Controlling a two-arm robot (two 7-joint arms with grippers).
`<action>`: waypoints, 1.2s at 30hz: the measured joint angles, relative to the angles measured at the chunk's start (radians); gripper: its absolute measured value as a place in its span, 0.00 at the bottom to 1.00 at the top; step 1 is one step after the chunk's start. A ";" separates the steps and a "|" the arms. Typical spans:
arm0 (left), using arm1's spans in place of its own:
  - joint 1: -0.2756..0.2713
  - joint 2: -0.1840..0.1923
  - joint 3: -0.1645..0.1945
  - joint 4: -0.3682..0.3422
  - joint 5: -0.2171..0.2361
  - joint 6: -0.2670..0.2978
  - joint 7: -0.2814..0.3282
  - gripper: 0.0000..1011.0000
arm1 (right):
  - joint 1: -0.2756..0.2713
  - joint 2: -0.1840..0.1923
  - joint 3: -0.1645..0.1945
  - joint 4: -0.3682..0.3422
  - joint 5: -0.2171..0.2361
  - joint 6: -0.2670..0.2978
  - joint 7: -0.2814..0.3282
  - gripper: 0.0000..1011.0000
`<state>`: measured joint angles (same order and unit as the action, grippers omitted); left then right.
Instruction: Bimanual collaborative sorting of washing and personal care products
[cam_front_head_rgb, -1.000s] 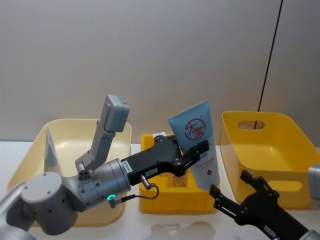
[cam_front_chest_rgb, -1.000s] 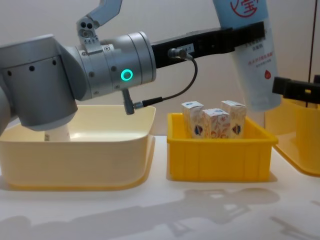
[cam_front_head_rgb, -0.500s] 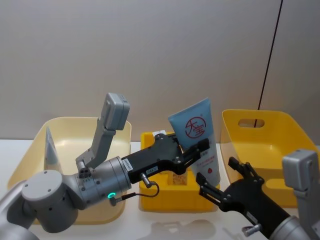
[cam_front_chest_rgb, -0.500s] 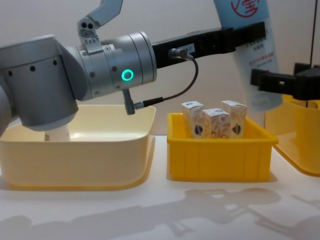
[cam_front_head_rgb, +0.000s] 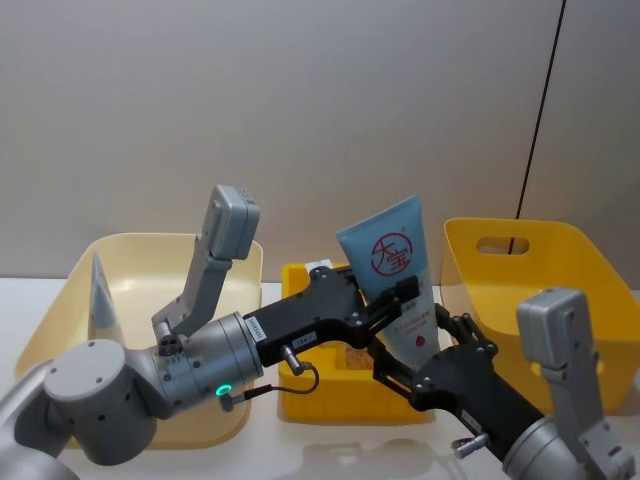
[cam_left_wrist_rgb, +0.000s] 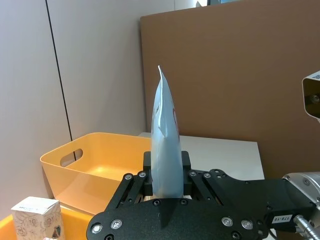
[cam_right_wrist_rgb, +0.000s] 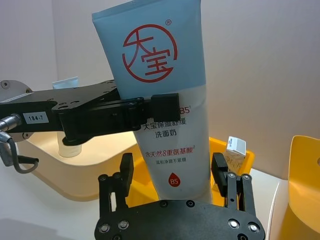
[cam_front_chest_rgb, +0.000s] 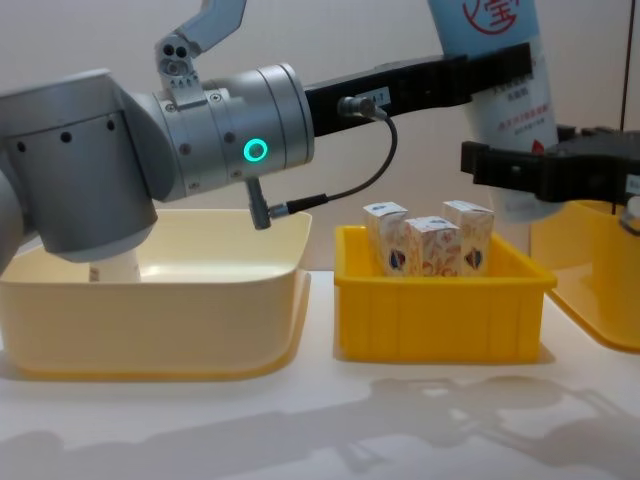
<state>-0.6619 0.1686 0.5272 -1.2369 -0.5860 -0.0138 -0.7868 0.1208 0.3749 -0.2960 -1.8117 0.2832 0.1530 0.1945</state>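
Up above the small yellow bin (cam_front_chest_rgb: 440, 310): pale blue squeeze tube (cam_front_head_rgb: 385, 255), flat crimped end up, big red circle logo, white lower half with a little red drop mark. Clamped around the middle by the left hand (cam_left_wrist_rgb: 166, 175). Right hand (cam_right_wrist_rgb: 172, 171) spread open either side of the tube's lower end, not squeezing. Three white-and-orange cartons (cam_front_chest_rgb: 430, 240) upright in the bin underneath.

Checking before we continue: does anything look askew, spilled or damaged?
Nothing stands out. The left gripper holds the tube intact, slightly tilted; the open right gripper straddles it; the cartons stand upright in their tray.
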 joint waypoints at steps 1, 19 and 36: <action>0.000 0.000 0.000 0.000 0.000 0.000 0.000 0.29 | 0.001 -0.001 -0.001 0.002 -0.002 0.000 -0.001 0.94; 0.000 0.000 0.000 0.000 0.000 0.000 0.000 0.35 | 0.026 -0.018 -0.020 0.024 -0.026 -0.001 -0.007 0.66; 0.000 0.000 0.000 0.000 0.000 0.000 0.000 0.87 | 0.027 -0.025 -0.001 0.032 -0.031 0.007 -0.020 0.55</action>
<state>-0.6619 0.1686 0.5272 -1.2370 -0.5857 -0.0139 -0.7868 0.1483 0.3500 -0.2973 -1.7796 0.2526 0.1602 0.1747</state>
